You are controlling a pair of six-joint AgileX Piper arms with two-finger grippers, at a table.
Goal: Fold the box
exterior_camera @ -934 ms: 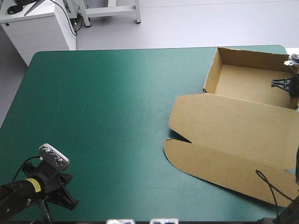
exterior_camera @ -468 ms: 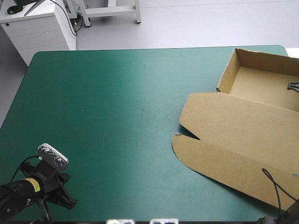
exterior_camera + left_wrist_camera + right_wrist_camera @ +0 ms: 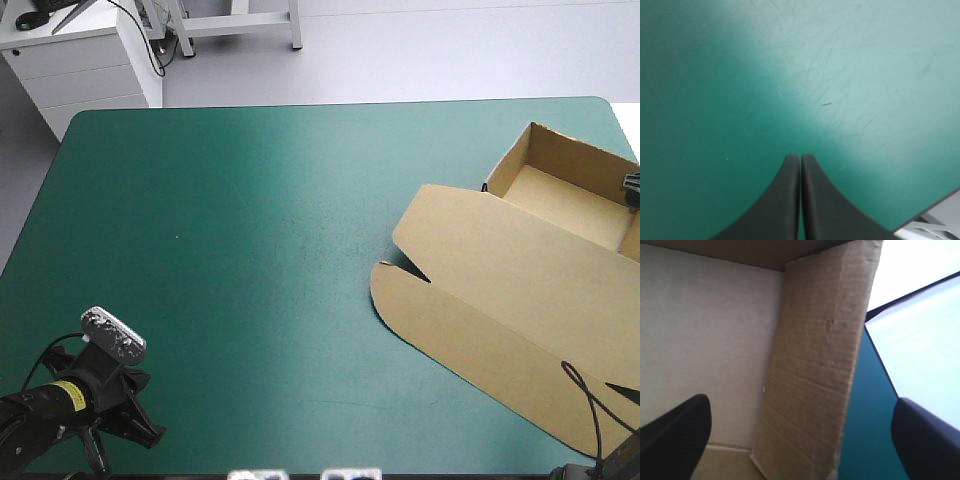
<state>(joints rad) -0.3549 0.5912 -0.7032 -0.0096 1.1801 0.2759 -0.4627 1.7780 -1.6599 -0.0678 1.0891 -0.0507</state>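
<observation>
The brown box (image 3: 500,290) lies at the table's right side as an open tray (image 3: 560,190) with its lid flat toward the front. My right gripper (image 3: 800,440) is open and straddles the tray's right wall (image 3: 815,380): one black finger (image 3: 675,435) is inside the tray, the other outside over the table's edge. In the high view only a sliver of the right gripper (image 3: 633,187) shows at the tray's right end. My left gripper (image 3: 800,161) is shut with nothing in it, low over the teal-green cover near the front left corner (image 3: 150,432).
The tray's right end reaches the table's right edge (image 3: 875,365), with pale floor beyond it. The table's front edge (image 3: 927,212) runs close beside my left gripper. The teal-green cover (image 3: 230,230) stretches bare between the left gripper and the box.
The box has slid to the right and turned, its tray end now at the table's right edge. My right gripper has drawn back to the right with it. The left arm has barely moved.
</observation>
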